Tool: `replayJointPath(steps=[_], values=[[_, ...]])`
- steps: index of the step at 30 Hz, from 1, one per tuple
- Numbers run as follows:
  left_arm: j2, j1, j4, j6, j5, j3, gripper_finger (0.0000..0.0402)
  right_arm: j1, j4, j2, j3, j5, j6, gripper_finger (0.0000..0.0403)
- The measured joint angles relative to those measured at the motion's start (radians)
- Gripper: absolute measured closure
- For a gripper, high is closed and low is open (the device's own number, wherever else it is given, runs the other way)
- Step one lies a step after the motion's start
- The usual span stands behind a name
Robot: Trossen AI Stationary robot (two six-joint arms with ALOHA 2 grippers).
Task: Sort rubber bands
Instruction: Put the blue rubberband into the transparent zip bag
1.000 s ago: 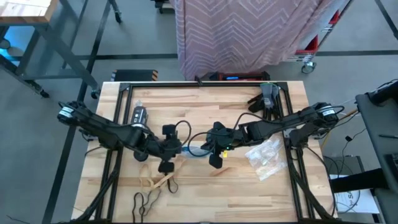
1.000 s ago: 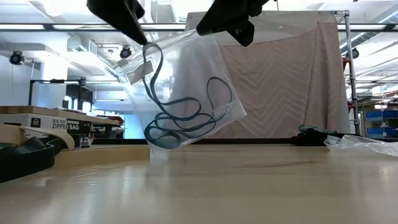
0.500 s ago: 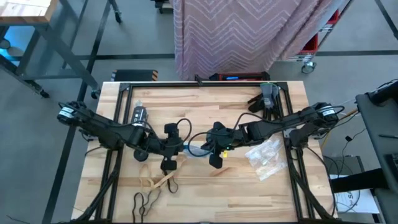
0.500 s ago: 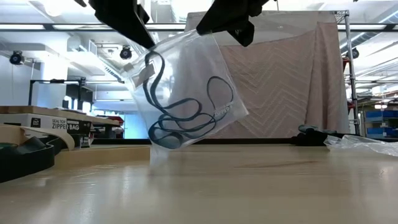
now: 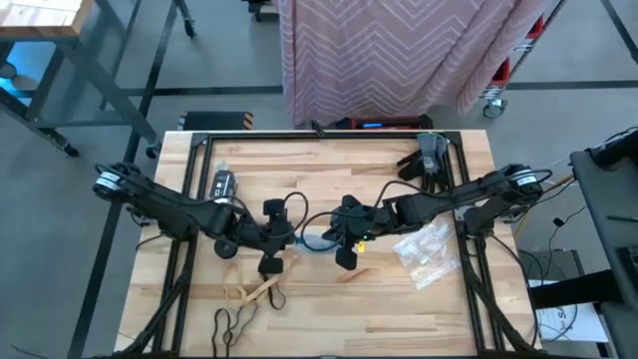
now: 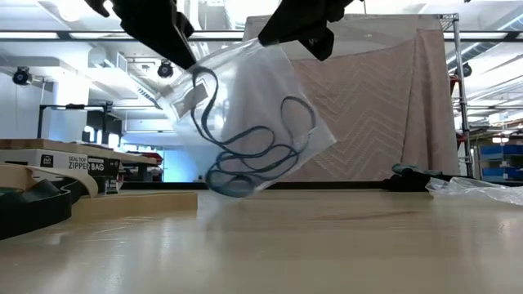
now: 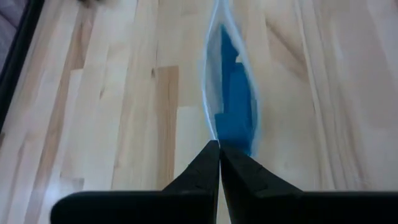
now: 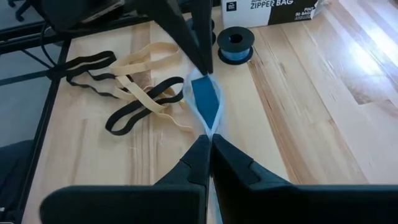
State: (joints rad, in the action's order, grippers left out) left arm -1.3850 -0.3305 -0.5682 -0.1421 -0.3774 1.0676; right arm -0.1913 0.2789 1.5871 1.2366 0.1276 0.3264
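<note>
Both arms hold one clear plastic bag point(image 6: 245, 114) up in the air over the middle of the tabletop point(image 5: 329, 299). The left pincer point(image 7: 219, 149) is pinched tight on one end of the bag's top edge, and the right pincer point(image 8: 209, 138) is pinched tight on the other end. Inside the bag lie the blue rubber bands point(image 6: 249, 155), all curled in a bunch near the bottom. So the blue ones look sorted and put away. The bag's mouth looks a little bit open between the two pincers, so I think it may need pressing shut. The job is not finished, though. The tan rubber bands point(image 8: 146, 74) and the black rubber bands point(image 8: 134, 106) lie loose in a mixed heap on the tabletop, near the front edge on the left arm's side. They are not in any bag yet. More bags point(image 5: 427, 251) lie in a crinkly pile on the right arm's side, and a box of zipper bags point(image 8: 267, 9) stands beside a blue spool point(image 8: 235, 43). I would guess about one colour out of three is done.
</note>
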Motion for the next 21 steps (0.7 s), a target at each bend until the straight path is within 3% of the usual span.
replayJointPath(steps=[10,21], values=[[-0.062,0.000,0.067,0.046,0.035,-0.002,0.0401,0.000,0.001,0.000,0.000,0.000,0.001,0.0403],[-0.010,-0.004,-0.087,-0.011,0.057,0.046,0.0401,0.000,0.004,0.000,0.000,0.002,0.002,0.0403]])
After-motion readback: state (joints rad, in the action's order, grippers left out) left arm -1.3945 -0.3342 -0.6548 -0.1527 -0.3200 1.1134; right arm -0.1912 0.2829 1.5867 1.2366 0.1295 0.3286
